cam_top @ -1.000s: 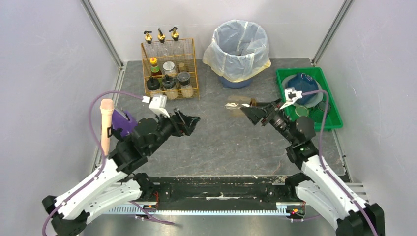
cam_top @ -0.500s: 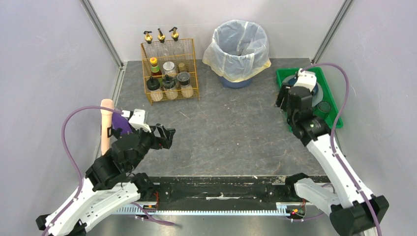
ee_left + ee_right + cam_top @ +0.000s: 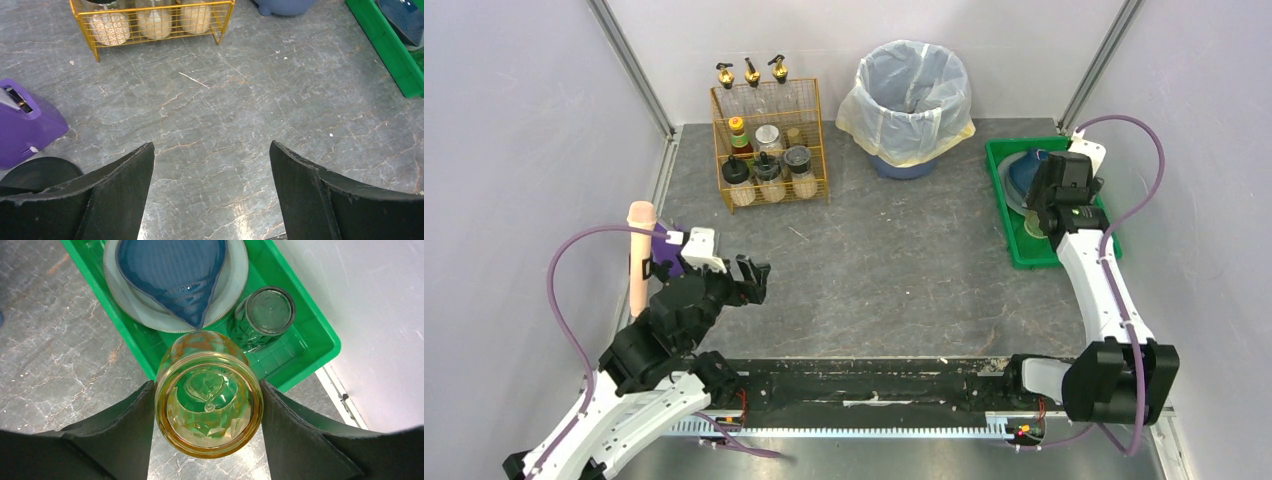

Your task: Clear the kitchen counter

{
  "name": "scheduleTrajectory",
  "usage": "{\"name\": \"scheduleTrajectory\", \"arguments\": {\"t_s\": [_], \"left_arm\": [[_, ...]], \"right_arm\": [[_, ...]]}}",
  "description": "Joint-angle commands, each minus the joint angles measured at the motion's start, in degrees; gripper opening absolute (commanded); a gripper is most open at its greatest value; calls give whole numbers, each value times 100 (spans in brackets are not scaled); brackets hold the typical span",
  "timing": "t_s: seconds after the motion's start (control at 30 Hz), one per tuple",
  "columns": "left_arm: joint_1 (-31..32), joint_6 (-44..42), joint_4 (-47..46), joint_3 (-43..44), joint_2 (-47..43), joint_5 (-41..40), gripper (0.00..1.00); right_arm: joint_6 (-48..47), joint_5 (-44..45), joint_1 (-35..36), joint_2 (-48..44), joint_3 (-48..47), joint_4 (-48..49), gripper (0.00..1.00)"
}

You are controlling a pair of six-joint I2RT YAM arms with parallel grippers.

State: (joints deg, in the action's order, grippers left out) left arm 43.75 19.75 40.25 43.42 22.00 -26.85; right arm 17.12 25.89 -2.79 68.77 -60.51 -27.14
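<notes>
The kitchen counter (image 3: pixel 904 270) is a dark grey veined slab, also seen in the left wrist view (image 3: pixel 225 100). My right gripper (image 3: pixel 1036 222) is shut on an amber glass tumbler (image 3: pixel 209 400), one finger against each side. It holds the glass upright over the near edge of a green tray (image 3: pixel 320 340). In the tray lie a blue bowl (image 3: pixel 172 270) on a grey plate and a green glass (image 3: pixel 265 315). My left gripper (image 3: pixel 210 147) is open and empty, high over the counter's left part (image 3: pixel 749 275).
A yellow wire rack (image 3: pixel 769 150) with bottles and jars stands at the back left. A lined trash bin (image 3: pixel 911 95) stands at the back centre. A purple object (image 3: pixel 669 250) and a beige cylinder (image 3: pixel 639 255) are by the left edge. A black rail (image 3: pixel 874 380) runs along the front.
My right arm swung from the counter's middle to the green tray at the right, carrying the amber glass. My left arm drew back toward the left and near side.
</notes>
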Motion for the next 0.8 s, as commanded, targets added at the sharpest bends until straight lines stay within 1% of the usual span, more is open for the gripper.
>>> {"name": "scheduleTrajectory", "arguments": {"t_s": [0.0,0.2,0.3,0.37,0.43,0.47,0.53,0.6,0.67,0.73,0.77], "left_arm": [[-196,-200,-165,-35,-110,0,90],[-396,-190,-220,-60,-140,156,90],[-467,-187,-219,-65,-133,198,90],[-503,-186,-228,-61,-145,215,90],[-540,-174,-228,-58,-168,233,90],[-558,-175,-228,-66,-181,242,90],[-590,-173,-237,-70,-218,235,90],[-641,-165,-245,-75,-254,237,90],[-689,-164,-263,-75,-290,242,90],[-741,-164,-293,-79,-327,242,90],[-761,-170,-305,-86,-343,242,90]], "right_arm": [[1,-434,-283,199,-118,200,0],[58,-895,-614,430,105,400,0],[56,-963,-646,567,173,425,1],[79,-1029,-703,672,209,458,2],[85,-1143,-756,792,209,462,7],[88,-1197,-761,847,207,458,12],[94,-1265,-771,879,198,475,32],[106,-1359,-774,846,180,468,59],[129,-1390,-774,710,142,422,81],[130,-1374,-776,454,123,364,95],[126,-1379,-776,313,131,358,98]]}}
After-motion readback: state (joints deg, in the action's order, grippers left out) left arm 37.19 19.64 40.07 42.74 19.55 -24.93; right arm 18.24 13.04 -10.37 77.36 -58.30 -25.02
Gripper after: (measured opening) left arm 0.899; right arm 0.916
